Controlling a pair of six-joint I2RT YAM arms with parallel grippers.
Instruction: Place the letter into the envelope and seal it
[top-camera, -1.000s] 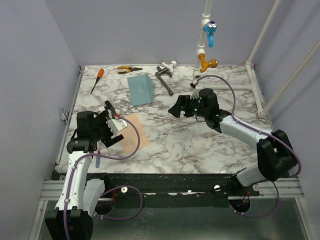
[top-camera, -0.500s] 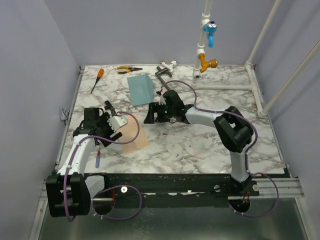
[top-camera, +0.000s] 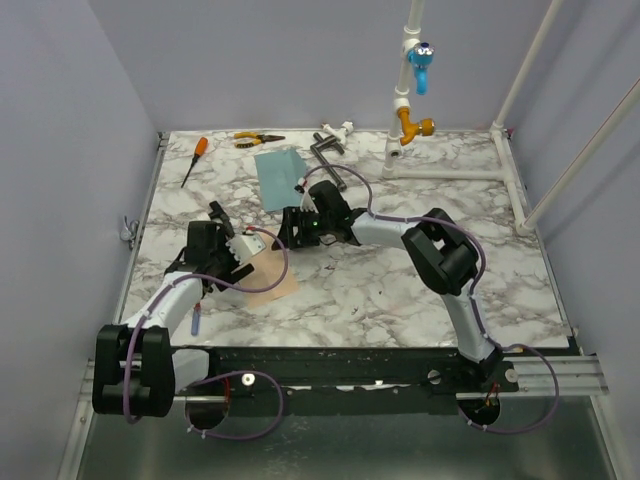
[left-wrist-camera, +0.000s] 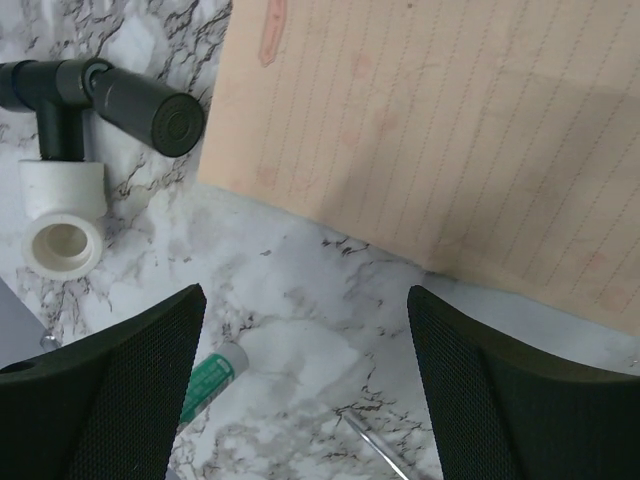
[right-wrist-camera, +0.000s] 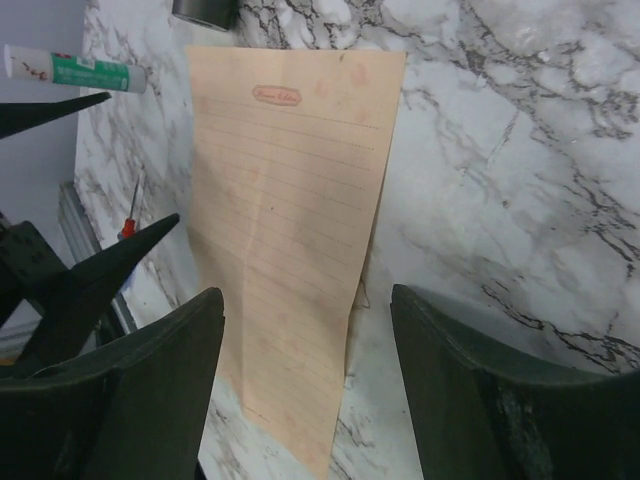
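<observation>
Nothing is done yet: the letter (top-camera: 272, 280) lies flat on the table (top-camera: 400, 290), well apart from the envelope (top-camera: 281, 178). The left gripper (left-wrist-camera: 305, 293) and right gripper (right-wrist-camera: 307, 292) hover at the letter, jaws spread, holding nothing. Grasping, inserting and sealing remain.

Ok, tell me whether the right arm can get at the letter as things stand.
Probably yes. The right hand hovers open directly over the letter, which lies flat with nothing between them. The left hand sits close at the sheet's other side and could crowd it.
</observation>
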